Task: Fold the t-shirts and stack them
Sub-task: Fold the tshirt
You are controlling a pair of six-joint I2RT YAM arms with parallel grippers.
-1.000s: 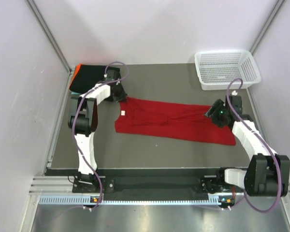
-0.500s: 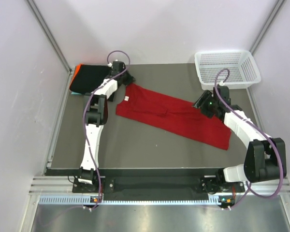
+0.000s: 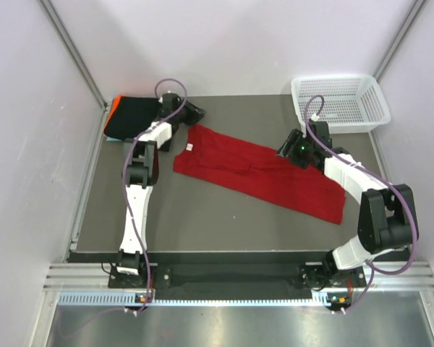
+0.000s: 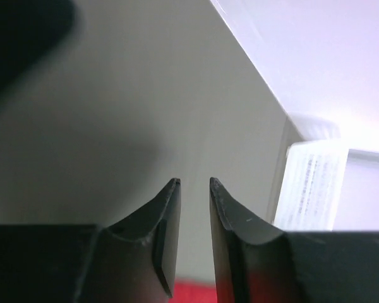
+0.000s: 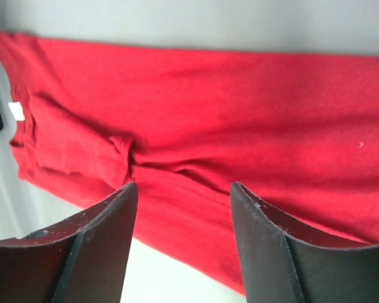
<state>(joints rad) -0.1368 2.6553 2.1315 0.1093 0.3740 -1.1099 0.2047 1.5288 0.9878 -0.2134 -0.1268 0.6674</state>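
The red t-shirt (image 3: 260, 173) lies folded lengthwise in a long strip, running diagonally from back left to front right on the table. My left gripper (image 3: 197, 112) is just beyond its collar end, jaws a narrow gap apart and empty (image 4: 194, 182); a sliver of red shirt (image 4: 192, 295) shows below the fingers. My right gripper (image 3: 283, 150) hovers over the strip's far edge, wide open and empty (image 5: 183, 185), with the red cloth (image 5: 240, 107) beneath it. A folded black t-shirt (image 3: 130, 116) sits at the back left on orange (image 3: 110, 110) and light-blue (image 3: 111, 138) edges.
A white mesh basket (image 3: 340, 101) stands at the back right corner and shows blurred in the left wrist view (image 4: 312, 189). The dark grey table (image 3: 202, 210) is enclosed by pale walls with metal rails on both sides.
The red shirt was dragged toward the back and turned from level to diagonal. The left gripper has let go of it; the left moved past the collar, the right stayed open over the far edge.
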